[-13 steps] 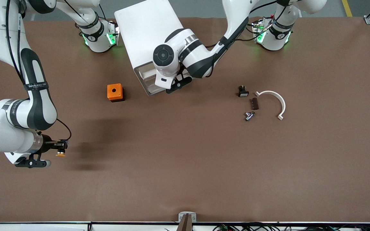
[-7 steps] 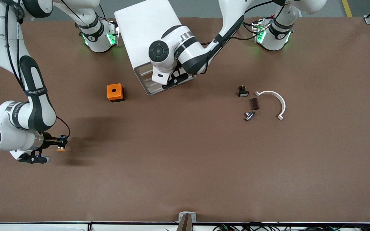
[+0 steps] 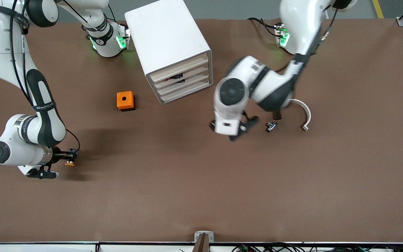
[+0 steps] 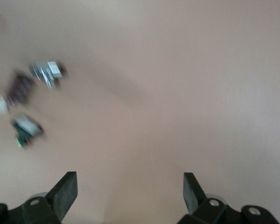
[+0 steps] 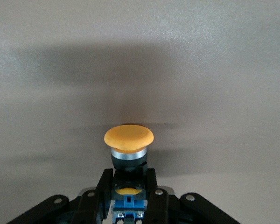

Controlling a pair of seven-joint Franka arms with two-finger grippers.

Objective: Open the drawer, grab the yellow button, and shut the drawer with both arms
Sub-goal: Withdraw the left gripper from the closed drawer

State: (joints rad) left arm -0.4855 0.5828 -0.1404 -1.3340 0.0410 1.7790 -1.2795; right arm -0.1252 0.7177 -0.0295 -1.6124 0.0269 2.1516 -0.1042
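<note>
The white cabinet [image 3: 168, 38] stands between the arm bases. Its top drawer [image 3: 179, 68] sits flush with the three below it. My right gripper [image 3: 69, 156] is low over the table at the right arm's end, shut on the button [image 3: 70, 162]. In the right wrist view the fingers [image 5: 104, 186] clamp the black-and-blue body and the orange-yellow cap [image 5: 129, 136] sticks out past them. My left gripper [image 3: 243, 128] is open and empty over the table between the cabinet and the small parts. Its fingers [image 4: 65, 192] stand wide apart over bare mat.
An orange cube with a hole [image 3: 125, 100] sits beside the cabinet toward the right arm's end. A metal part [image 3: 271, 126], a brown piece [image 3: 277, 114] and a white curved piece [image 3: 301, 111] lie toward the left arm's end. A black part with a white face [image 4: 27, 126] lies among them.
My left arm has pulled away from the cabinet front and swung toward the small parts; the top drawer now sits flush. My right gripper has shifted slightly with the button.
</note>
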